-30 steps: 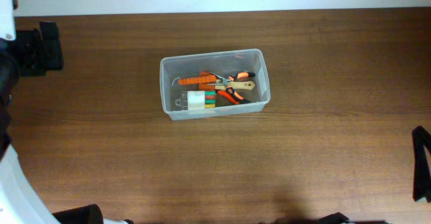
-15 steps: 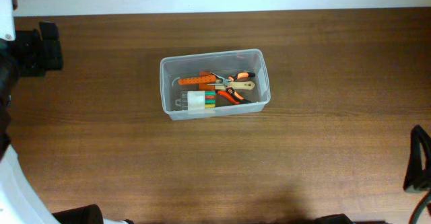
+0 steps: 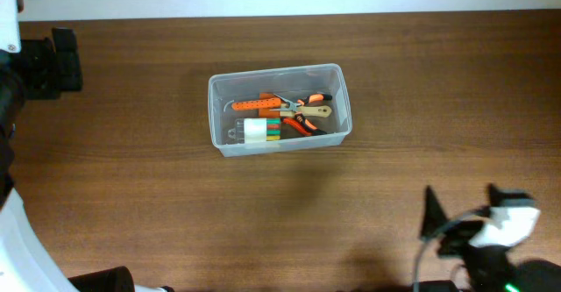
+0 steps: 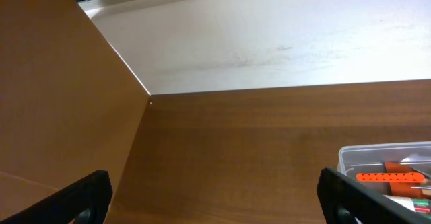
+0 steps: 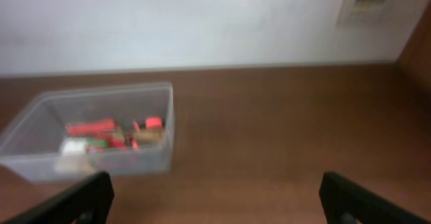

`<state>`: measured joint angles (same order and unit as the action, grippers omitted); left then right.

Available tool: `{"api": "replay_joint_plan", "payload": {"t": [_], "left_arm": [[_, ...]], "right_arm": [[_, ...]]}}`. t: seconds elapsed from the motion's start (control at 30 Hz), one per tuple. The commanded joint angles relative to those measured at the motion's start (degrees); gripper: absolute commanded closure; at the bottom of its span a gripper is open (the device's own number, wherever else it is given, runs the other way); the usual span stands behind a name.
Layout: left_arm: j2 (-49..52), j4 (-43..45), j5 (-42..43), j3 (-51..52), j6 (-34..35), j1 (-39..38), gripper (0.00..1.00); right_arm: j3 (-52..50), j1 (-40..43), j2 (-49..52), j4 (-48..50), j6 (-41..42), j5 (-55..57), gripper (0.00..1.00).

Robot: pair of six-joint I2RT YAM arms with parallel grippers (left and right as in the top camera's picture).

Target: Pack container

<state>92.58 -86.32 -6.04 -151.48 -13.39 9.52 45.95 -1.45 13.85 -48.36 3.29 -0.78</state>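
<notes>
Container (image 3: 280, 146) at centre of bench (image 3: 158, 213), tools (image 3: 285, 115) piled inside. Left fingers (image 4: 84, 196) and right fingers (image 5: 81, 197) are both spread wide and hold nothing. Risk: a low approach clips the rim and skids the light container, or open fingers snag the tools.

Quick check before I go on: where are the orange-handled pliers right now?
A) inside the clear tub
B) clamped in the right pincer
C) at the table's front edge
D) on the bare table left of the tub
A: the orange-handled pliers lie inside the container beside the other tools, and the right pincer is open with nothing between its fingers.
</notes>
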Motion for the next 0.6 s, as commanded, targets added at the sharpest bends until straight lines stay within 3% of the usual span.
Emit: {"api": "replay_joint_plan", "payload": {"t": [0.0, 0.17, 0.57], "left_arm": [[0.09, 0.11, 0.20, 0.11, 0.96, 0.39, 0.01], [0.09, 0.11, 0.20, 0.11, 0.96, 0.39, 0.01], [0.07, 0.11, 0.20, 0.11, 0.96, 0.39, 0.01]], "right_arm": [[-11.61, 0.50, -5.22, 4.24, 0.83, -2.82, 0.02], [-20.26, 0.50, -6.27, 8.96, 0.81, -4.83, 0.02], [-27.15, 0.52, -7.50, 8.98, 0.81, -4.83, 0.02]]}}
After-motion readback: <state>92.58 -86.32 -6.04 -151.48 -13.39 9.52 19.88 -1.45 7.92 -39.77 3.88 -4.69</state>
